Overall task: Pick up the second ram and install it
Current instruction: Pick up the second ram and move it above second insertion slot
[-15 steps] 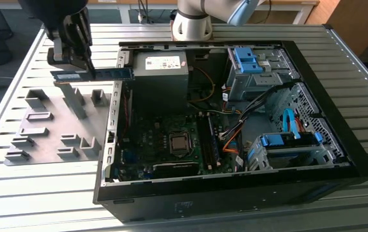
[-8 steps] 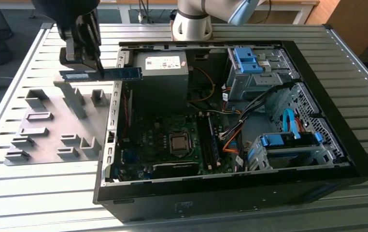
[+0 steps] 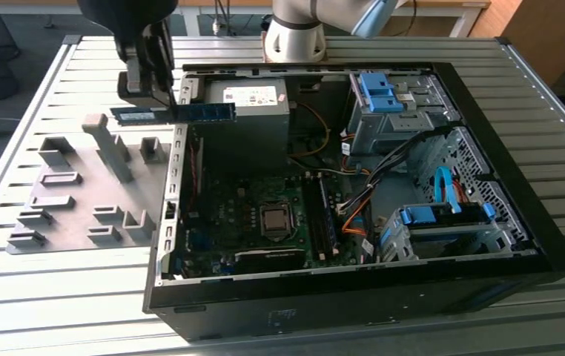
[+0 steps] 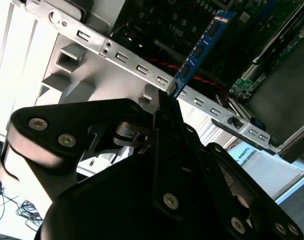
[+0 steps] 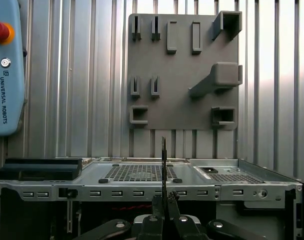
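Observation:
The second ram (image 3: 199,112) is a slim blue-green stick that hangs level over the upper edge of the open computer case (image 3: 520,222), towards the exterior view's left. My gripper (image 3: 152,100) is shut on it from above. In the second wrist view the ram (image 4: 199,50) juts out from between the black fingers (image 4: 167,112), above the case's metal rail. In the first wrist view the ram (image 5: 163,165) shows edge-on as a thin dark strip rising from my gripper (image 5: 164,202).
A grey holder plate (image 3: 70,189) with upright blocks lies on the slatted table beside the case. Inside the case are the motherboard with its square processor (image 3: 276,220), memory slots (image 3: 322,215), a power supply (image 3: 248,96) and blue drive cages (image 3: 382,93). A teach pendant (image 5: 4,70) rests on the table.

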Robot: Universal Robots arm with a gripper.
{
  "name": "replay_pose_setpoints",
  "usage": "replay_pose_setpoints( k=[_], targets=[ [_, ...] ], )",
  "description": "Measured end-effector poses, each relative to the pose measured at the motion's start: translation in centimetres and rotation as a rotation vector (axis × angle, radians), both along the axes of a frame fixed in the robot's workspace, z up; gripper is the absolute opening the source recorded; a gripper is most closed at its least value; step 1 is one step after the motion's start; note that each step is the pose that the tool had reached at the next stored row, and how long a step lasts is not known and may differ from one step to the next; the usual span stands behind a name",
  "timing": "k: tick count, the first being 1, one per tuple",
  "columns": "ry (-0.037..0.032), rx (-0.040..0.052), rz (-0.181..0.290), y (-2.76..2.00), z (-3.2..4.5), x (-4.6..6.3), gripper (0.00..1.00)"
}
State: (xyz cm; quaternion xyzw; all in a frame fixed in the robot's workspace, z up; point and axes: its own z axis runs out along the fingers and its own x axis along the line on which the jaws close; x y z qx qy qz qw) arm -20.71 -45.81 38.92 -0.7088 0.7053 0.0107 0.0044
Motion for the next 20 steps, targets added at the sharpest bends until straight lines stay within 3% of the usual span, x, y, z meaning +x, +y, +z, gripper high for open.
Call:
replay_pose_setpoints(
  k=[20],
  targets=[
    [0.0, 0.0001, 0.0, 0.0, 0.0, 5.0, 0.14]
  ],
)
